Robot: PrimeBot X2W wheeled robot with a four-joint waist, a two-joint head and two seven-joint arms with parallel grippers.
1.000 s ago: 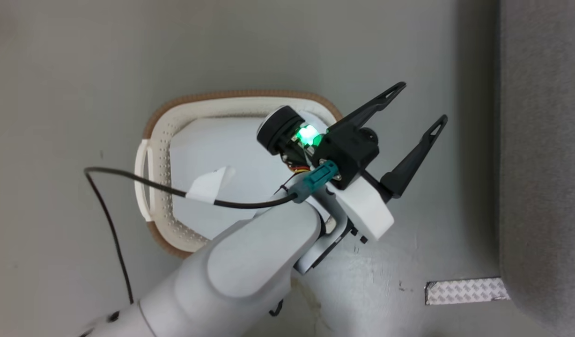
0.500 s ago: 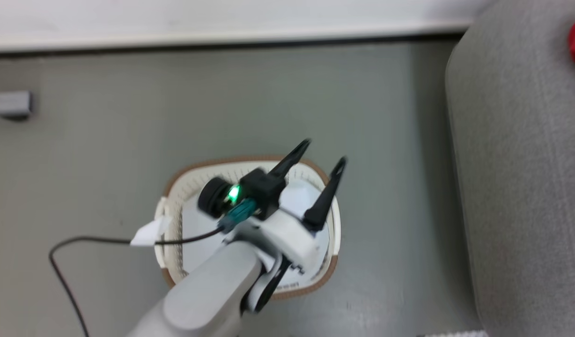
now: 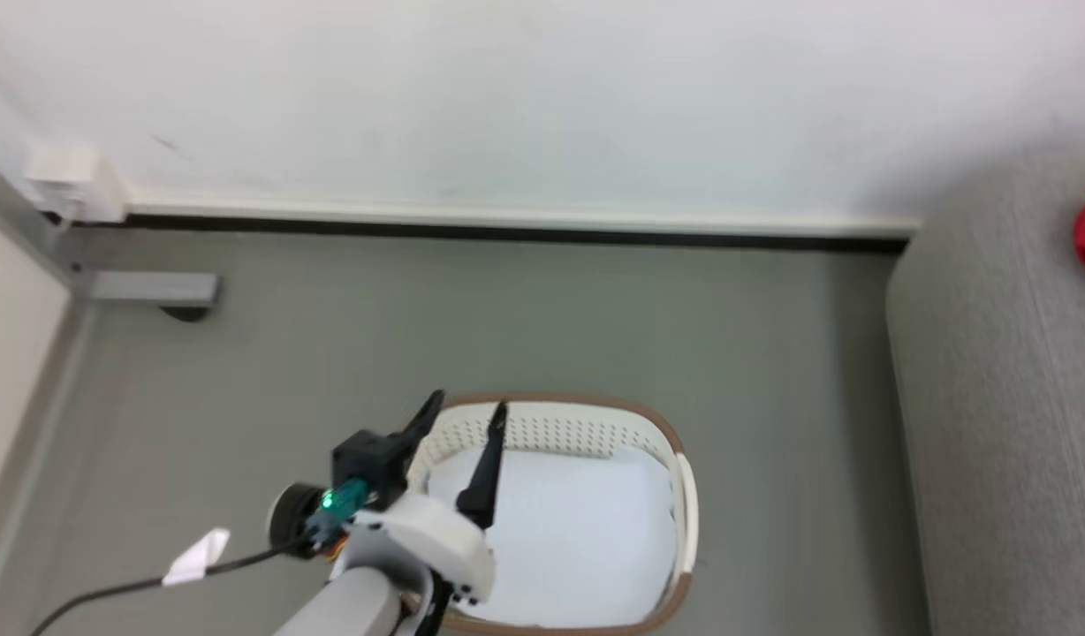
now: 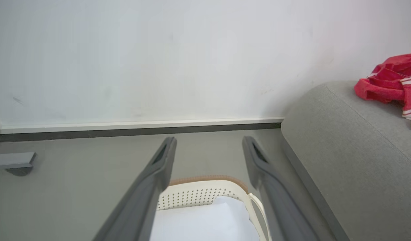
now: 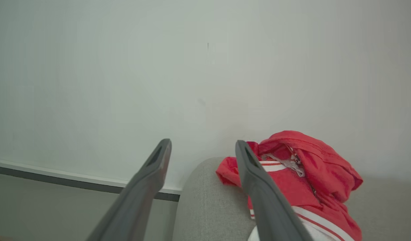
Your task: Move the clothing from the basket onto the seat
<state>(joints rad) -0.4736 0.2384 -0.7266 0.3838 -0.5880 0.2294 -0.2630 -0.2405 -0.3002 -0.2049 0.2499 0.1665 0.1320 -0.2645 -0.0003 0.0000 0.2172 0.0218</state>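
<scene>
Your left gripper (image 3: 468, 405) is standing with both long dark fingers spread wide and nothing between them, hanging over the left edge of the oval cream-white perforated plastic laundry basket with a brown rim (image 3: 560, 433), whose pale flat bottom is showing bare. Your right gripper (image 5: 202, 144) is likewise gaping and carrying nothing, pointing toward the bright red sports jerseys with white striped trim (image 5: 309, 170), which are lying in a loose heap on the large grey woven-fabric sofa seat (image 5: 205, 207). Judge that cloth as light, limp and fairly slick: you are best pinching a bunched fold or thick trim, not one flat layer.
</scene>
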